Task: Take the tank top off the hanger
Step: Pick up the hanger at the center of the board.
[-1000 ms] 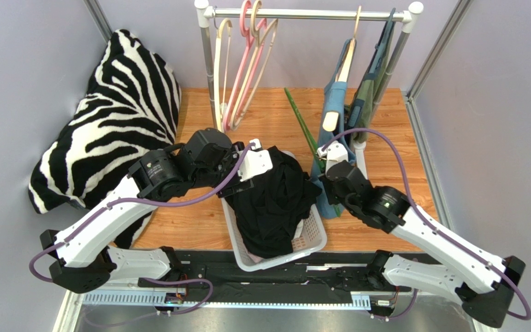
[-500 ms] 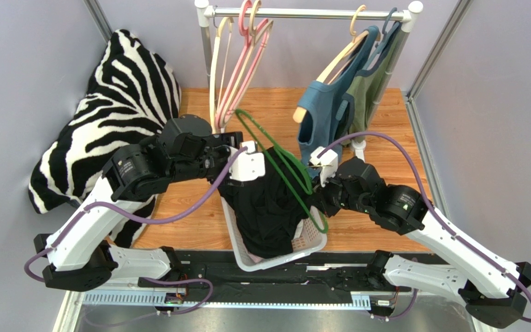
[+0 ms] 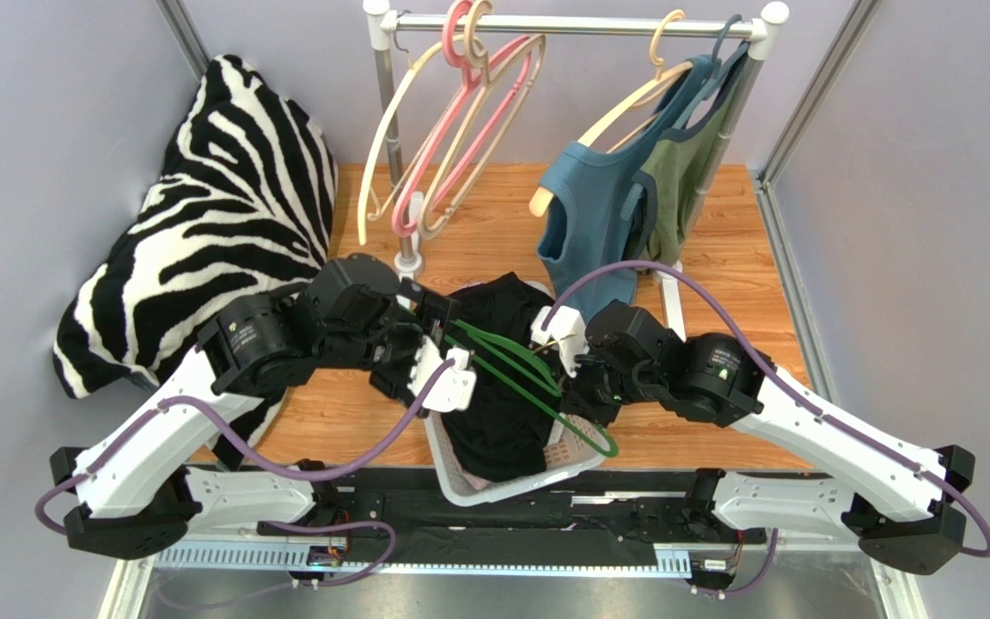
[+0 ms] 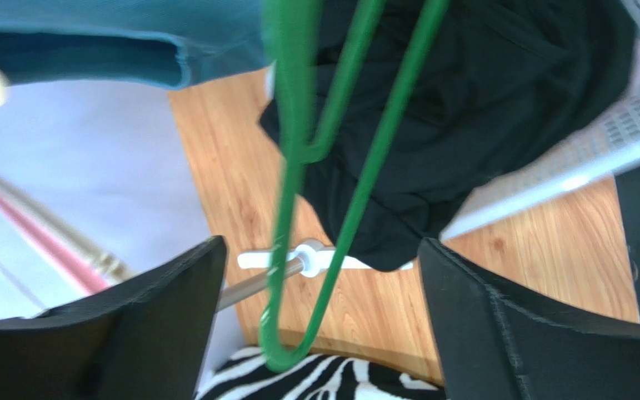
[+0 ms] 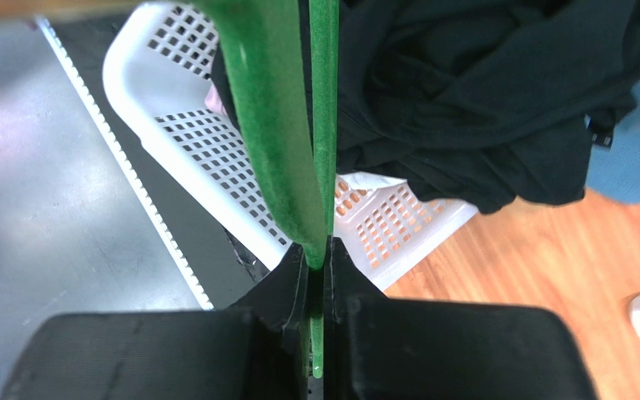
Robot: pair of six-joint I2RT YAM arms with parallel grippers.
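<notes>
A zebra-print cushion [image 3: 223,181] leans along the left edge of the wooden table [image 3: 720,258]. Just right of it, the left gripper [image 4: 319,246] stands with its fingers spread wide and grips nothing; the looped end of the bare green hanger [image 4: 290,83] passes through the gap between them, and no contact with either finger shows. Behind, on the clothes rail [image 3: 578,23] along the far edge, empty pink and cream hangers [image 3: 462,116] hang tilted. The green hanger lies slanted above the white basket [image 5: 206,158], which sits at the middle of the near edge. The black tank top [image 3: 500,419] is off the hanger and lies crumpled in that basket, bulging above its rim and spilling over the far side. At the hanger's other end, the right gripper [image 5: 317,258] is closed tight on the thin green bar, pinching it between both fingertips over the basket's right side. Further right on the rail, a blue tank top [image 3: 591,219] and an olive-green top [image 3: 675,194] hang side by side on their hangers, near the far right corner
</notes>
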